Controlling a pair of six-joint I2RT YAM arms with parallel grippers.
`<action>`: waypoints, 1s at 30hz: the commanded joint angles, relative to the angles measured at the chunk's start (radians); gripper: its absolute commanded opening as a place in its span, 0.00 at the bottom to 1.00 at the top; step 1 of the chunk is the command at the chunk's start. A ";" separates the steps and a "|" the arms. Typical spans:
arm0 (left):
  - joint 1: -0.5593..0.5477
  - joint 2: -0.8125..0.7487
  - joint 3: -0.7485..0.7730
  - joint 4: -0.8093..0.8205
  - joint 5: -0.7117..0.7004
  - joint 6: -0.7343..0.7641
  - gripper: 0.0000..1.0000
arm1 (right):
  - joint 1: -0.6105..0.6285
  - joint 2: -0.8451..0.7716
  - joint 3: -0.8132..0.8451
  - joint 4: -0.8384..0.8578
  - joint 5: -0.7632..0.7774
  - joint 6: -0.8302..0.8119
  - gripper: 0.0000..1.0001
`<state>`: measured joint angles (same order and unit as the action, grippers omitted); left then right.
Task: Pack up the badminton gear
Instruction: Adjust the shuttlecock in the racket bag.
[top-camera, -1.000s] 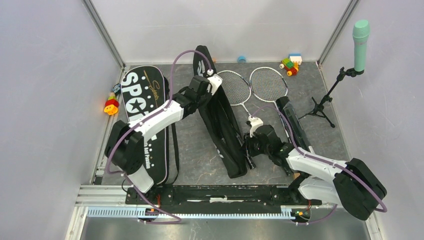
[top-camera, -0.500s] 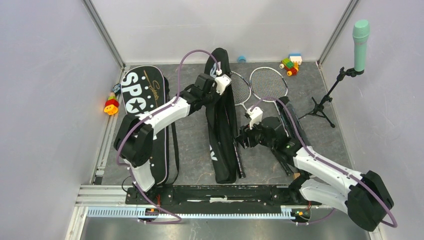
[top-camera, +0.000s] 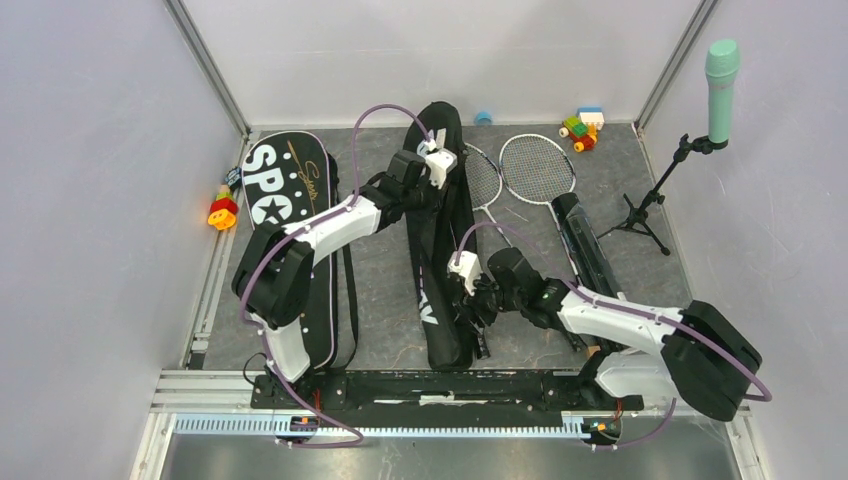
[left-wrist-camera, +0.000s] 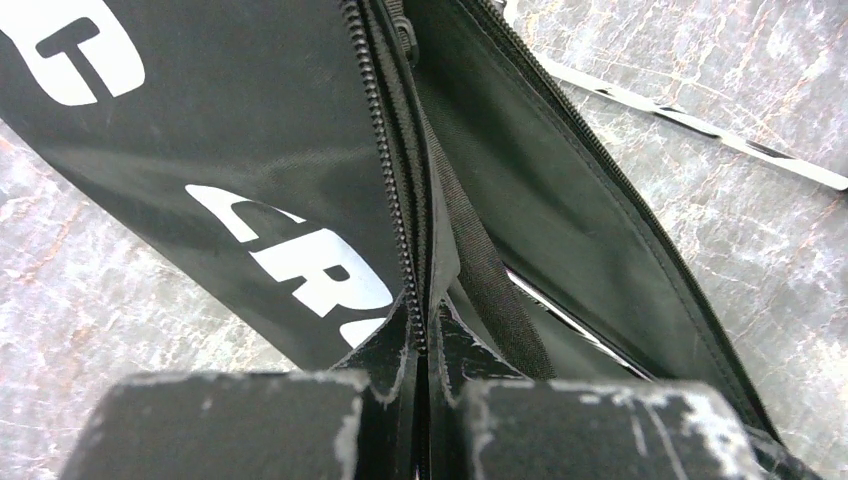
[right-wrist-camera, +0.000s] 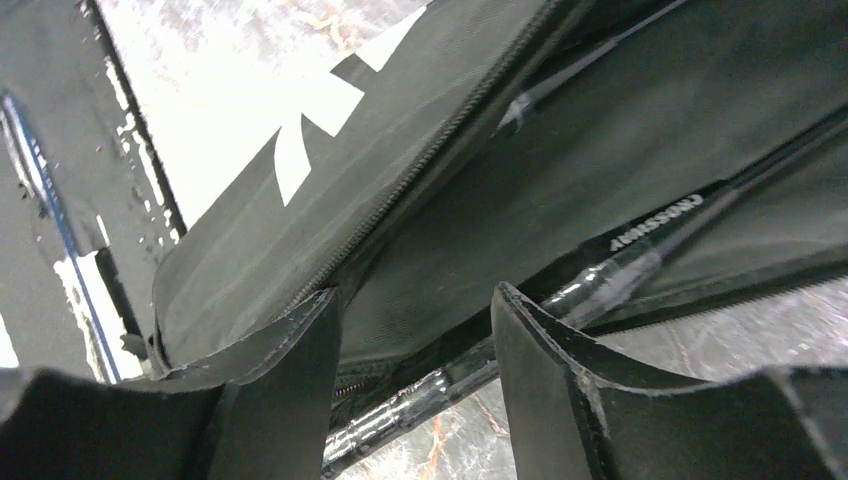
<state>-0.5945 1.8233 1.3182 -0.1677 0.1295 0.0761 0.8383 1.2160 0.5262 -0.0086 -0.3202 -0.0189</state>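
Note:
The black CROSSWAY bag (top-camera: 440, 260) lies lengthwise mid-table with its zip open. My left gripper (top-camera: 430, 193) is shut on the bag's zipper edge (left-wrist-camera: 425, 335) and holds that flap up. Inside the opening runs a thin racket shaft (left-wrist-camera: 565, 315). My right gripper (top-camera: 471, 303) stands open at the bag's near end. A glossy black racket handle (right-wrist-camera: 590, 285) runs between its fingers (right-wrist-camera: 300, 350), untouched. One racket head (top-camera: 484, 177) is half under the bag's edge, and a second racket (top-camera: 537, 166) lies free beside it. The long black tube (top-camera: 587, 248) lies right of them. The SPORT bag (top-camera: 290, 225) lies on the left.
A mint-green microphone (top-camera: 721, 75) on a black stand (top-camera: 640, 215) stands at the right rear. Toy blocks (top-camera: 581, 126) sit at the back, more blocks (top-camera: 222, 210) by the left wall. A black rail (top-camera: 440, 385) runs along the near edge.
The left gripper swung the CROSSWAY bag's top to the right, over one racket. The right gripper opened and moved left to the bag's near end.

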 joint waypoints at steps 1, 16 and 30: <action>0.027 -0.018 -0.030 0.074 0.096 -0.125 0.02 | 0.006 0.052 0.042 0.042 -0.186 -0.076 0.62; 0.071 -0.104 -0.295 0.481 0.191 -0.593 0.02 | 0.008 0.091 -0.108 0.240 -0.439 0.017 0.69; 0.104 -0.219 -0.443 0.676 0.270 -0.785 0.02 | 0.082 0.112 -0.162 0.204 -0.321 -0.033 0.69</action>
<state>-0.4984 1.7020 0.8955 0.3790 0.3241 -0.6044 0.9100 1.3025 0.3748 0.2317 -0.7017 -0.0551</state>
